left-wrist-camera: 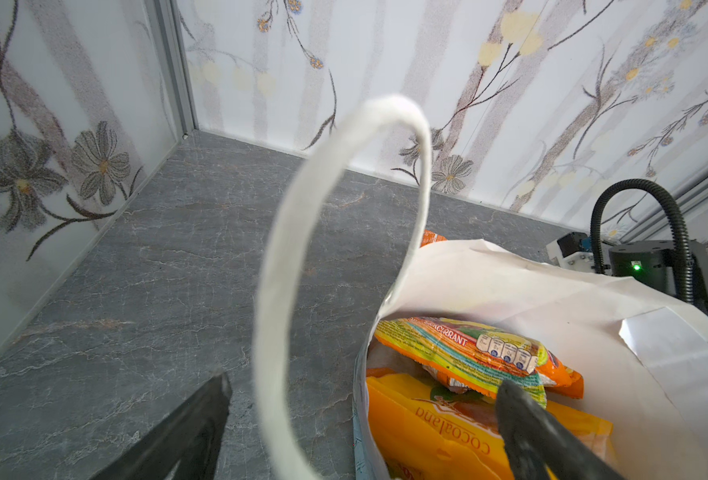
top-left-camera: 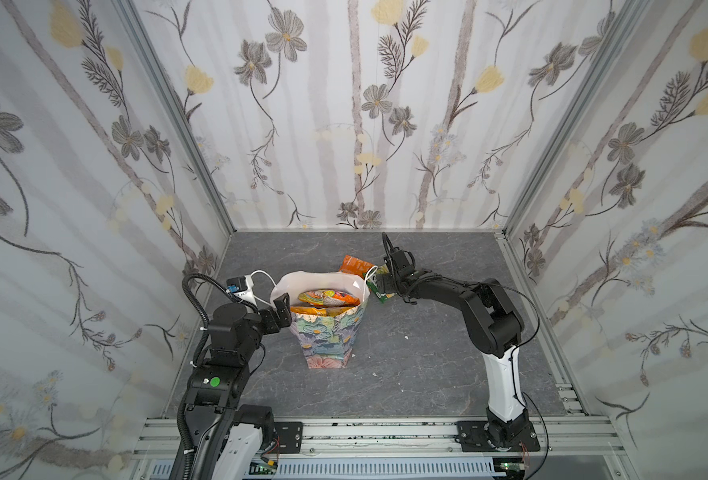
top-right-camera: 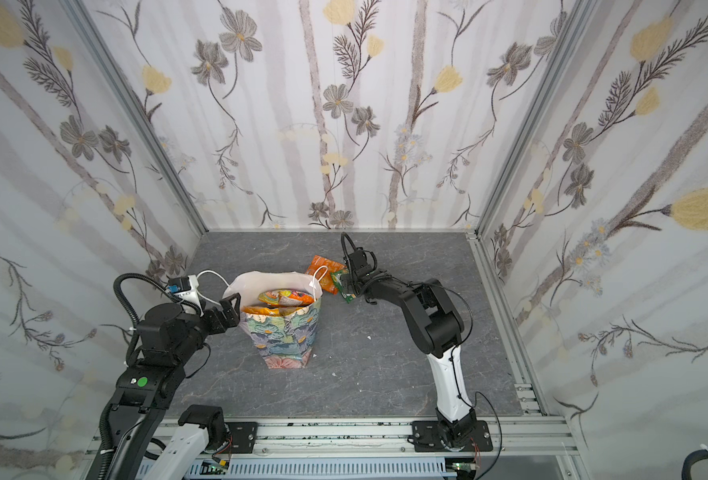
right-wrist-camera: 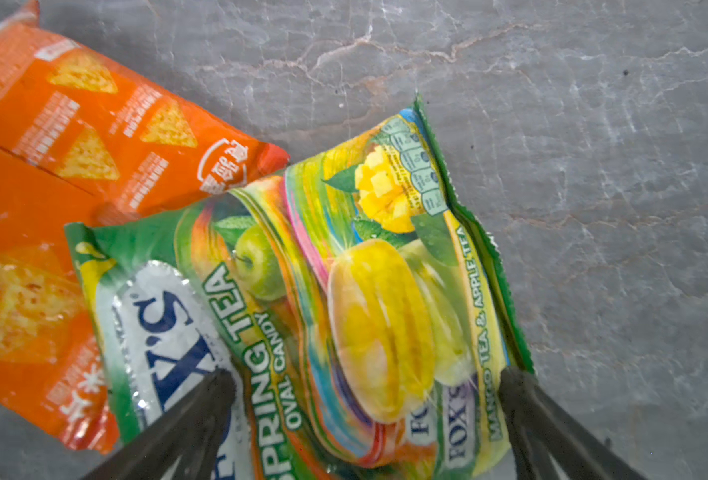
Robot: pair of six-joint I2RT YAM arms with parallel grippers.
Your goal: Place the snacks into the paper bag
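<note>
The paper bag [top-left-camera: 327, 332] [top-right-camera: 285, 336] stands upright mid-table with a floral outside and a white inside [left-wrist-camera: 510, 291]. In it lie a striped candy packet [left-wrist-camera: 460, 353] [top-left-camera: 327, 297] and a soft orange-yellow packet [left-wrist-camera: 427, 428]. My left gripper [top-left-camera: 282, 307] [left-wrist-camera: 360, 415] is open astride the bag's left rim, with the white cord handle [left-wrist-camera: 385, 108] looping up between its fingers. Behind the bag on the table lie a green FOX'S packet [right-wrist-camera: 344, 291] [top-left-camera: 381, 297] and an orange chip packet [right-wrist-camera: 74, 166] [top-left-camera: 354, 266]. My right gripper [top-left-camera: 379, 284] [right-wrist-camera: 364, 399] hangs open over the green packet, its fingers spanning it.
Floral walls enclose the grey stone tabletop [top-left-camera: 427, 374] on three sides. An aluminium rail [top-left-camera: 385, 432] carrying both arm bases runs along the front. Small white scraps [top-left-camera: 407, 337] lie right of the bag. The right arm's wrist [left-wrist-camera: 651, 266] shows beyond the bag's far rim.
</note>
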